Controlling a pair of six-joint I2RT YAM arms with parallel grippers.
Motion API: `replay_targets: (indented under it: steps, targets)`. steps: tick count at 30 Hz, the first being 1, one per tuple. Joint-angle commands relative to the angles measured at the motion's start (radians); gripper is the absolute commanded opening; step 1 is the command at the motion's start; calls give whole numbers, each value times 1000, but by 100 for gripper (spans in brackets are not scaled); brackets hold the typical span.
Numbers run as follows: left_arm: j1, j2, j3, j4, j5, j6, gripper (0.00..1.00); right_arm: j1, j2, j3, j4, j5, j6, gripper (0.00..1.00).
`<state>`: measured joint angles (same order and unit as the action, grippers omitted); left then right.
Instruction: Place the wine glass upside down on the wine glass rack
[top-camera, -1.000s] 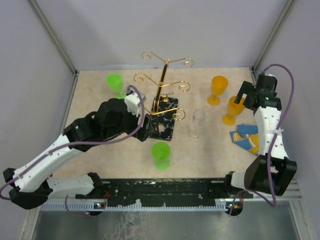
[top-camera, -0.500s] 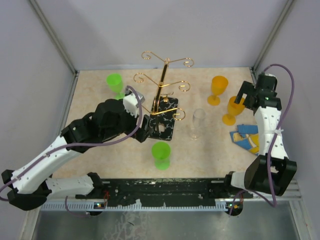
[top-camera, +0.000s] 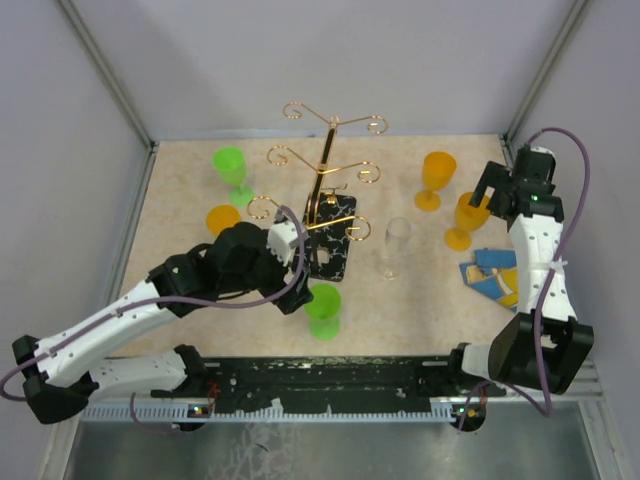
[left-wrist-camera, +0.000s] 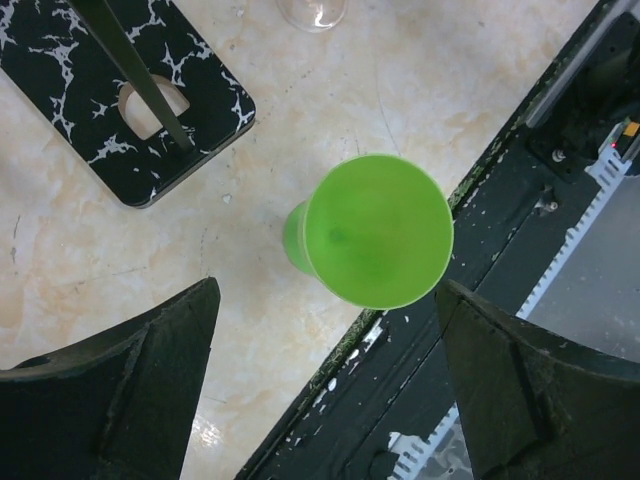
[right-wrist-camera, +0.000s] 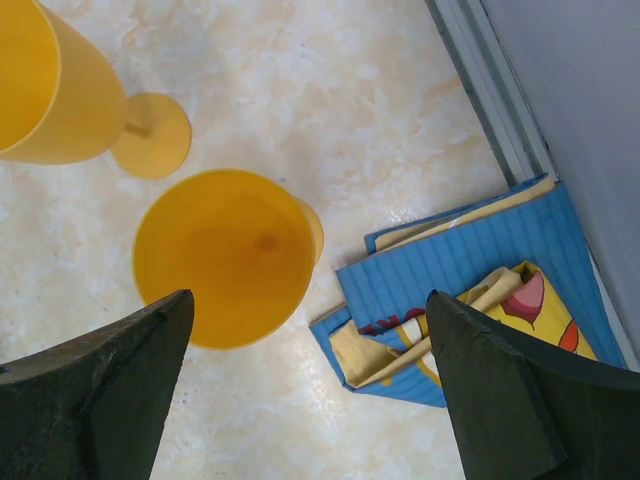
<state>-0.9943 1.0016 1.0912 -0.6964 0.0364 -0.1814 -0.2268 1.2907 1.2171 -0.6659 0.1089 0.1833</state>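
The gold wire wine glass rack (top-camera: 322, 185) stands on its black white-veined base (top-camera: 338, 250) at the table's middle. Its base (left-wrist-camera: 90, 80) and pole (left-wrist-camera: 140, 70) show in the left wrist view. A green wine glass (top-camera: 322, 308) stands upright just in front of the base. My left gripper (top-camera: 303, 290) is open and empty, hovering beside and above this green glass (left-wrist-camera: 375, 230), which lies ahead between the fingers. My right gripper (top-camera: 492, 196) is open and empty above an upright orange glass (right-wrist-camera: 225, 255) at the right.
A clear glass (top-camera: 396, 247) stands right of the rack. More glasses are about: green (top-camera: 232, 170) at the back left, orange (top-camera: 222, 218) at the left, and two orange (top-camera: 436, 178) (top-camera: 467, 220) at the right. A blue cloth (top-camera: 492, 275) lies near the right wall.
My left arm has swung from the rack's left side toward the near edge, over the front green glass. This uncovered the orange glass at the left. The right arm has not moved.
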Motion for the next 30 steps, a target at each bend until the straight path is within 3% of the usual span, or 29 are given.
replay_targets:
  steps: [1,16,19,21,24,30]
  targets:
    - [-19,29,0,43,-59,-19,92,-7,-39,8,34,19,-16,99]
    - [-72,184,43,-38,-145,-15,76,-6,-43,9,32,17,-16,99]
    - [-73,196,39,-38,-141,-21,65,-6,-47,6,33,19,-16,99]
    - [-73,207,35,-36,-137,-25,48,-6,-49,4,34,17,-15,99]
    - [-73,223,28,-32,-130,-35,37,-7,-50,4,34,17,-16,99]
    - [-73,229,18,-25,-124,-43,31,-7,-55,3,34,14,-16,99]
